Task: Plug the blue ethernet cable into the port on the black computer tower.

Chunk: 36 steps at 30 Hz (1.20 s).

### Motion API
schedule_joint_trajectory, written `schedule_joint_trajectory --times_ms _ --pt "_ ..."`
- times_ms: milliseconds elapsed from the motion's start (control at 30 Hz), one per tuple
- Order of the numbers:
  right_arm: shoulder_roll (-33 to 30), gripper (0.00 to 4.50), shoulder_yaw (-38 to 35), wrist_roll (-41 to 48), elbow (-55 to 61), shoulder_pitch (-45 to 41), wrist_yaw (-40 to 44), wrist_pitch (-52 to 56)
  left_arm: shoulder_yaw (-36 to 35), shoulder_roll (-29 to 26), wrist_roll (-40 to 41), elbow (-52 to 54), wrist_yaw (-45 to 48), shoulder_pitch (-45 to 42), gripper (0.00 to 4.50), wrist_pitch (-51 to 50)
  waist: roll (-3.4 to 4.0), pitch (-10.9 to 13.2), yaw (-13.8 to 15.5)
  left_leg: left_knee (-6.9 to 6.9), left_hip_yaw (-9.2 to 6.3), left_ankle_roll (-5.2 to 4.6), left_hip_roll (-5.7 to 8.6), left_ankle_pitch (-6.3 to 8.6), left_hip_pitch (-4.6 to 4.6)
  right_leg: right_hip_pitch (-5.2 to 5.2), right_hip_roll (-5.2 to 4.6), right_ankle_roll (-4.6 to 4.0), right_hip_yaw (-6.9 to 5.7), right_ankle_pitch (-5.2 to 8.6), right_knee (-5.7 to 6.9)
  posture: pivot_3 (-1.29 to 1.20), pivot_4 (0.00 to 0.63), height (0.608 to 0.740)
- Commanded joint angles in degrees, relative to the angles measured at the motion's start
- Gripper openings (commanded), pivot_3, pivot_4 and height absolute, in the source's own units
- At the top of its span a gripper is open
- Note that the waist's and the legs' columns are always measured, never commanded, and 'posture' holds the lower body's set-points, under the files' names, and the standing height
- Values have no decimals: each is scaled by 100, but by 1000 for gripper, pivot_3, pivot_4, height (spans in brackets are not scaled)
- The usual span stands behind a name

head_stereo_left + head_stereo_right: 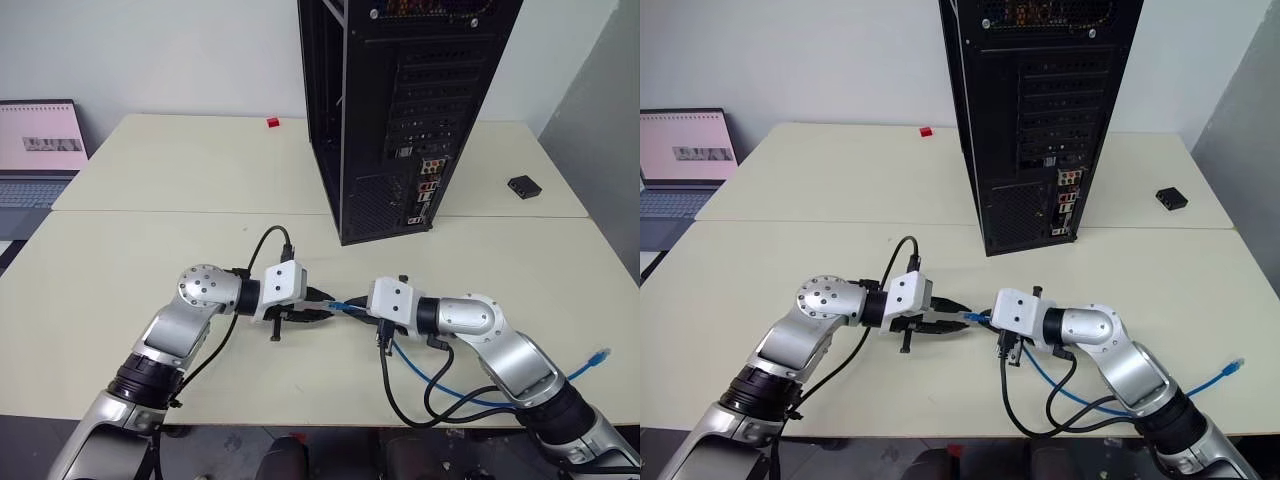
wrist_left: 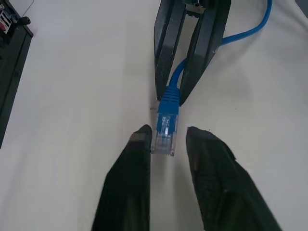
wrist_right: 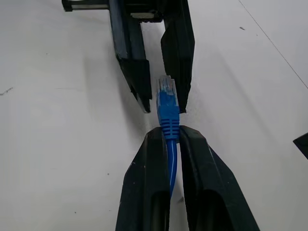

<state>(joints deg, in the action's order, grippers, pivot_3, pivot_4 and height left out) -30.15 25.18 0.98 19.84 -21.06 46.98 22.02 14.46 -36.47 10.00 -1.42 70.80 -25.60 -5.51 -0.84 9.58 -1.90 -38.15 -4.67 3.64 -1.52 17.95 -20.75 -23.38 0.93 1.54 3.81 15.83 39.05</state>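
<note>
The blue ethernet cable's plug [image 2: 166,120] hangs just above the table between my two grippers. My right gripper [image 3: 168,137] is shut on the cable just behind the plug's boot. My left gripper [image 2: 166,137] faces it and is still partly open around the plug's clear tip. Both grippers meet near the table's front middle, around the plug [image 1: 338,305]. The cable [image 1: 440,385] loops off to the right, and its other plug [image 1: 598,355] lies near the edge. The black computer tower [image 1: 410,110] stands upright behind. Its port lies in the connector cluster [image 1: 428,185], too small to pick out.
An open laptop [image 1: 40,150] sits at the far left. A small red item [image 1: 272,122] lies at the back, and a small black box [image 1: 524,185] lies right of the tower. Black arm cables [image 1: 400,400] hang over the front edge under my right arm.
</note>
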Motion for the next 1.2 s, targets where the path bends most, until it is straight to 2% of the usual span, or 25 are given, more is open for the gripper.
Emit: schedule_joint_trajectory --times_ms 33,200,267,367,500,600,667,733,967,1067,1200 --pt "51 71 -20 -8 142 -145 77 -64 30 29 -93 10 -2 -135 304 192 0 0 0 0 0 0 0 0 0 0 0 0 0 0 0 0 150 740" --pt "-49 58 -35 76 233 -149 278 -20 53 18 -188 -16 6 -72 304 361 0 0 0 0 0 0 0 0 0 0 0 0 0 0 0 0 150 740" --pt "-122 759 -139 237 322 -146 418 64 39 21 -210 -31 -11 -40 303 465 0 0 0 0 0 0 0 0 0 0 0 0 -1 0 0 0 150 740" --pt "-288 1504 -414 570 538 -161 637 378 25 39 -254 -50 -84 33 303 721 0 0 1 0 -1 0 -1 0 0 0 0 0 -1 0 0 0 150 740" --pt "-688 2303 -928 1233 933 -14 980 956 20 -11 -223 131 -90 257 303 894 1 0 5 -2 -2 0 0 0 -2 1 -2 0 -2 0 -2 0 150 740" --pt "-720 3014 -1461 1929 1142 229 910 1583 -44 -5 -179 340 -190 526 303 1104 1 0 7 -2 -6 0 -1 0 -3 2 -4 0 -4 0 -4 0 150 740" --pt "-602 3442 -1700 2253 1206 351 744 1883 -102 86 -273 413 -423 668 303 1454 1 0 8 -1 -7 0 -2 0 -3 2 -3 0 -5 0 -2 0 150 740" --pt "-390 3876 -1981 2738 1250 495 570 2293 -150 201 -688 355 -917 805 303 2388 1 0 9 -2 -7 0 -2 0 -1 3 -3 0 -4 0 1 0 150 740" --pt "302 3881 -2469 3606 943 368 -97 2963 -450 371 -2124 -377 -2569 712 303 5530 0 0 9 -2 -5 0 -2 0 3 5 -5 -1 -1 -1 0 0 150 740" --pt "468 3881 -2625 3887 788 247 -253 3151 -531 370 -2454 -662 -3046 586 302 6144 0 0 17 -2 -5 0 -2 0 2 5 -5 -2 -3 -2 0 0 150 740" --pt "468 3881 -2647 4136 755 171 -322 3271 -549 349 -2690 -935 -3484 403 302 6472 1 0 20 -2 -5 0 2 0 -2 5 -9 -2 -4 -2 -3 0 150 740"
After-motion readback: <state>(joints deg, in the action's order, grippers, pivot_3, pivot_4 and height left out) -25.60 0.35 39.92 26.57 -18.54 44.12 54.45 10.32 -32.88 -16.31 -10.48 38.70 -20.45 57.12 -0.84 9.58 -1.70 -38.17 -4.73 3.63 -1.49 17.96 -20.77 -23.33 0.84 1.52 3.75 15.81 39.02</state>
